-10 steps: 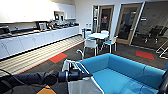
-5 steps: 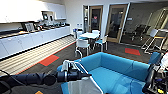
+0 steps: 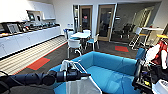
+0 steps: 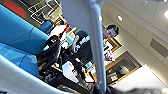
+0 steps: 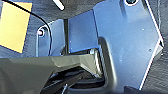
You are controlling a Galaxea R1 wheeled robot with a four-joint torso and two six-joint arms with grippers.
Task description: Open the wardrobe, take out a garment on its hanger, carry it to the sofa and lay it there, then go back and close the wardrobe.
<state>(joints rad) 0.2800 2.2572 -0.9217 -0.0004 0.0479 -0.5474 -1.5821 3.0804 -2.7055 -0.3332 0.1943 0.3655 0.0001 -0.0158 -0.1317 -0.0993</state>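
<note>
Bright, blurry, overexposed ceiling lights

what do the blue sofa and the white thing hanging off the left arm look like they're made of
The sofa looks upholstered in smooth, matte blue fabric, with soft rounded edges and seams. The garment looks like thin, limp white cloth, hanging flat. The hanger is a slim white frame, probably plastic or coated wire; I can't tell which.

Below me the blue sofa (image 3: 110, 70) stands on dark carpet floor (image 3: 60, 56) with red patches (one near the striped strip along the kitchen bench (image 3: 30, 38)). The sofa's seat is smooth. Farther off, small white chairs (image 3: 74, 46) and a white table (image 3: 80, 35) stand on the same floor.
</note>
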